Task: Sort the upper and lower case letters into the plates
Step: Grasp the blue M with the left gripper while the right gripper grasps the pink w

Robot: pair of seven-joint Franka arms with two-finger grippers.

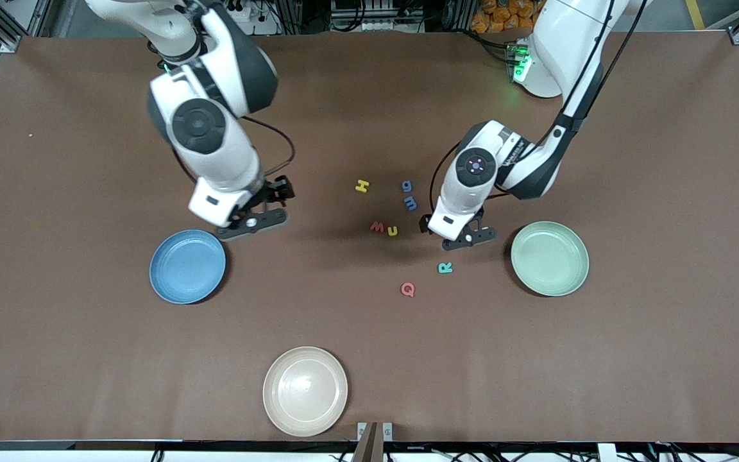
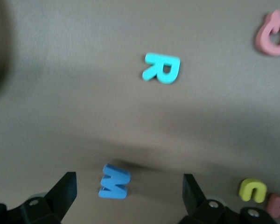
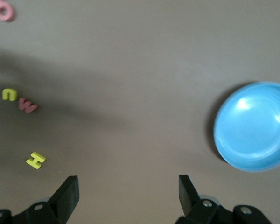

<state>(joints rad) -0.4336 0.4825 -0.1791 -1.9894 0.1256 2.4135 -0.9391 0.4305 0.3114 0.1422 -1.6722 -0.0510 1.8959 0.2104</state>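
Observation:
My left gripper [image 1: 466,239] is open, low over the table between the letters and the mint green plate [image 1: 550,258]. In the left wrist view the blue M [image 2: 114,181] lies on the table between the open gripper [image 2: 128,196], nearer one finger and untouched. The hand hides the M in the front view. The teal R [image 1: 445,267] and red Q [image 1: 408,289] lie nearer the front camera. Yellow H [image 1: 362,186], blue g [image 1: 407,186], blue m [image 1: 411,203], red w [image 1: 377,226] and yellow u [image 1: 392,231] lie mid-table. My right gripper [image 1: 253,222] is open and empty beside the empty blue plate [image 1: 188,266].
A cream-white plate [image 1: 305,391] sits near the table's front edge. The left wrist view shows the R [image 2: 161,68], Q [image 2: 274,35] and u [image 2: 253,190]. The right wrist view shows the blue plate [image 3: 253,126], H [image 3: 35,160] and w [image 3: 27,106].

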